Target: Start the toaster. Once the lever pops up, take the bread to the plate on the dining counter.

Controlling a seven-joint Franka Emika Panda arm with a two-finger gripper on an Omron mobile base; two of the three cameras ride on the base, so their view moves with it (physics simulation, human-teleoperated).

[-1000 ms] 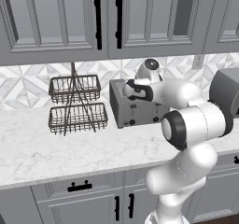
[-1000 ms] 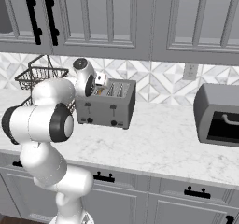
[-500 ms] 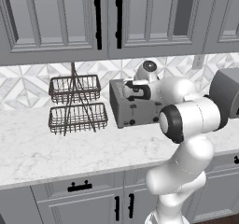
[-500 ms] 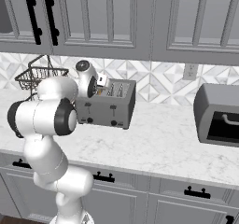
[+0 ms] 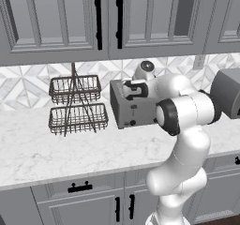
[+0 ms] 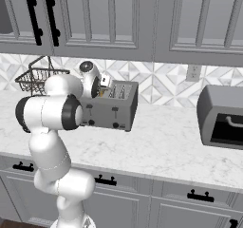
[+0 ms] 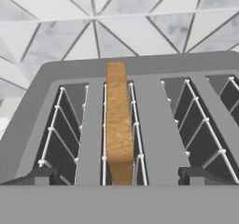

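Note:
The grey metal toaster [image 5: 133, 112] [image 6: 113, 112] stands on the marble worktop against the tiled wall. Looking down from the hand, I see its top [image 7: 154, 120] with wire-lined slots. The bread [image 7: 119, 125], a thin golden-brown slice, stands upright in the second slot from the left. My gripper [image 5: 127, 90] [image 6: 105, 82] [image 7: 120, 176] hovers just above the toaster's top, open, its dark fingertips [image 7: 44, 176] set wide to either side of the bread's near end without touching it. The plate and the dining counter are out of view.
A two-tier wire basket [image 5: 76, 108] [image 6: 39, 79] stands left of the toaster. A larger grey oven box [image 6: 222, 122] [image 5: 228, 93] sits to the right. Upper cabinets [image 5: 93, 18] hang close overhead. Bare worktop [image 6: 166, 141] lies in front of the toaster.
The arm's elbow has swung slightly closer to the toaster. The hand stays above the toaster's top and the jaws have stayed open.

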